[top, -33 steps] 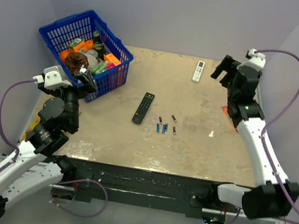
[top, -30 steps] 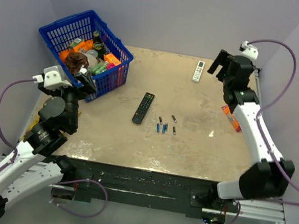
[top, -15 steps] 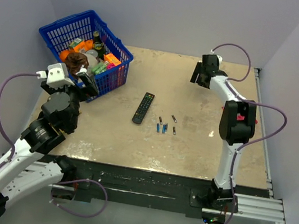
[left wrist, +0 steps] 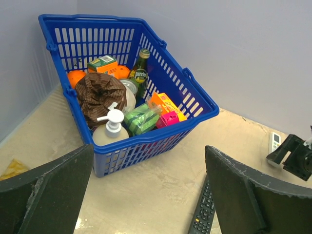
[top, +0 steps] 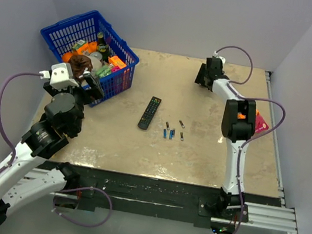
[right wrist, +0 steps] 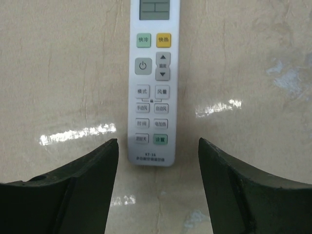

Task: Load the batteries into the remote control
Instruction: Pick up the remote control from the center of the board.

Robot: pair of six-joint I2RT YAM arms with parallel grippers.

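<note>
From above, your right gripper (top: 205,75) hangs low over the far edge of the table (top: 122,141), and from here you cannot tell how its jaws stand. The batteries (top: 173,131) lie loose near the table's middle, two blue and the others dark, just right of the black remote (top: 149,112). Your left gripper (top: 92,88) sits close to the near corner of the blue basket (top: 89,52).

Through the left wrist camera, you see that gripper's two fingers (left wrist: 46,192) spread wide with nothing between them. The basket, full of groceries, is straight ahead. Farther right, the white remote control (left wrist: 274,141) lies flat near the back wall, with the right gripper just beside it.

Through the right wrist camera, your jaws are spread, one finger (right wrist: 66,187) to each side of the white remote's near end. Neither finger touches it. The remote lies face up on the table, buttons showing, its greyish panel at the far end and pointing away from you.
</note>
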